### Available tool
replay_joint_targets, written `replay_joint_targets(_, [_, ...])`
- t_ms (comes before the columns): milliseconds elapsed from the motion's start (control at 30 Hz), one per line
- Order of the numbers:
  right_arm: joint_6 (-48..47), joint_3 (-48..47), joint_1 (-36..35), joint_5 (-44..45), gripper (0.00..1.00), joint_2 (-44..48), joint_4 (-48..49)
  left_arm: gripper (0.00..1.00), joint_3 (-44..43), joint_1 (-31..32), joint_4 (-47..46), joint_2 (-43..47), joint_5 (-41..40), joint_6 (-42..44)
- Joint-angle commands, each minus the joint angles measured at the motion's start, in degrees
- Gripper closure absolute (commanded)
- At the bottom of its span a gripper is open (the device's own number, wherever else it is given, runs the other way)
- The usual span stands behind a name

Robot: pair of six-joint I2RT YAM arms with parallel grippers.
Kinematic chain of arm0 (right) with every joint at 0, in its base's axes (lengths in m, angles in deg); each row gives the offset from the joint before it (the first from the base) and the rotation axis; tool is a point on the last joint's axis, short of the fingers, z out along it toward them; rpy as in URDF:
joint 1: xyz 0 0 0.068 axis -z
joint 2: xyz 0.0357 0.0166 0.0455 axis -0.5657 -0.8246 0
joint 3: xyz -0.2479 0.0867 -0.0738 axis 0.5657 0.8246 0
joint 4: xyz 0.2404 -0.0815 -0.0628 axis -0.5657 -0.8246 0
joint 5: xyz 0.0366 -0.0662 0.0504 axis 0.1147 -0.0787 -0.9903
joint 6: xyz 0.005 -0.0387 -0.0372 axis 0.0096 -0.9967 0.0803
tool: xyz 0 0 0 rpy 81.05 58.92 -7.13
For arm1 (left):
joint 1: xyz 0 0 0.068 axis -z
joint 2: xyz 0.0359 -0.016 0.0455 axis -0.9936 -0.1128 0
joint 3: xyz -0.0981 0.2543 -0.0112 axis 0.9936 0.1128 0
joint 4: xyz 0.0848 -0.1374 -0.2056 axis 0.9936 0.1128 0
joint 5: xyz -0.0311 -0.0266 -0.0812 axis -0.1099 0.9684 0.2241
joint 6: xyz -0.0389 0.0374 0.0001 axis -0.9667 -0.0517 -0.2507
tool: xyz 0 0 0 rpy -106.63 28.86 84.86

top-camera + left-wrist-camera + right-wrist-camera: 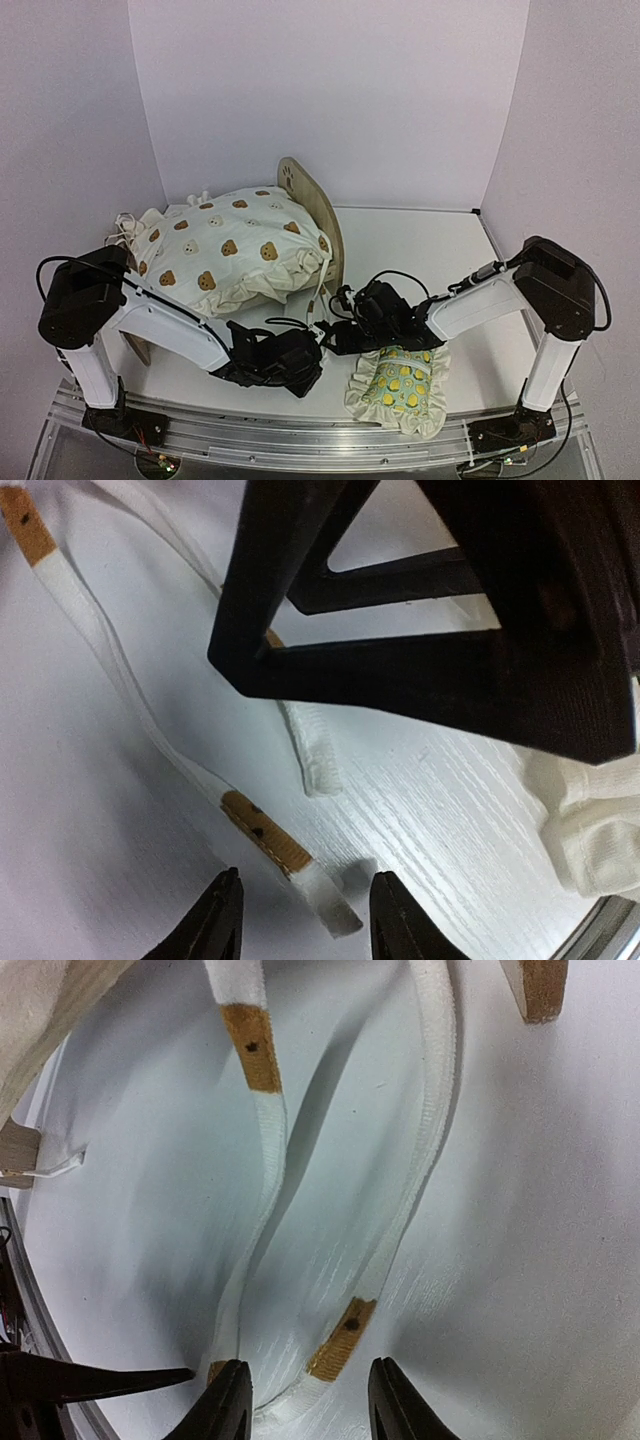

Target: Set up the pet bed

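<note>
The pet bed's wooden headboard [303,195] with the paw cutout stands at the back centre. The cream bear-print cushion [225,248] lies heaped on the bed and hides the base and rails. Its white ties with brown patches trail onto the table in front. My left gripper [300,368] is open low over the table, with a tie end [300,865] between its fingertips in the left wrist view [305,912]. My right gripper [335,335] is open, with another tie [342,1335] lying between its fingertips in the right wrist view [308,1397]. The two grippers are close together.
The green lemon-print pillow [400,385] lies at the front right, under the right arm. A wooden bed leg [535,985] shows at the top of the right wrist view. The right gripper's black body [450,630] fills the top of the left wrist view. White walls enclose the table.
</note>
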Motion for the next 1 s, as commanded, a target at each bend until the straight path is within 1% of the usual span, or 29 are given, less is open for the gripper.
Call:
replay_joint_targets(0, [0.63,-1.14,-0.38,0.02,0.59,0.15,-0.02,0.69,0.62,0.56,2.54,0.86,-1.06,-1.37])
replay_joint_targets(100, [-0.08,-0.52,-0.39,1.08,0.58,1.93,-0.71,0.77,0.86,0.55,1.37,-0.56,-1.40,-0.30])
replay_joint_targets(167, [-0.88,-0.07,-0.36,2.57,0.58,3.69,-1.68,0.88,0.71,0.58,0.72,-1.27,-1.58,0.38])
replay_joint_targets(267, [-1.83,1.09,-0.35,4.42,0.57,6.48,-2.95,1.00,0.12,0.50,1.28,-1.20,-2.58,0.82])
replay_joint_targets(433, [-3.08,4.56,-0.40,8.00,0.54,12.66,-4.10,1.00,-0.98,0.60,3.25,3.54,-2.27,2.20])
replay_joint_targets(533, [-4.38,6.49,-0.36,10.33,0.52,17.62,-5.46,1.00,-2.28,0.51,2.80,7.30,0.64,3.88])
replay_joint_targets(667, [-6.15,9.13,-0.37,14.34,0.49,24.31,-7.85,1.00,-5.57,0.52,0.82,8.57,4.82,6.15])
replay_joint_targets(800, [-7.47,11.41,-0.37,18.25,0.46,30.30,-10.48,1.00,-9.53,0.57,-1.85,6.12,7.43,8.13])
replay_joint_targets(967, [-8.43,14.10,-0.36,21.94,0.44,36.79,-13.00,1.00,-17.65,0.58,-2.38,-1.97,8.67,10.63])
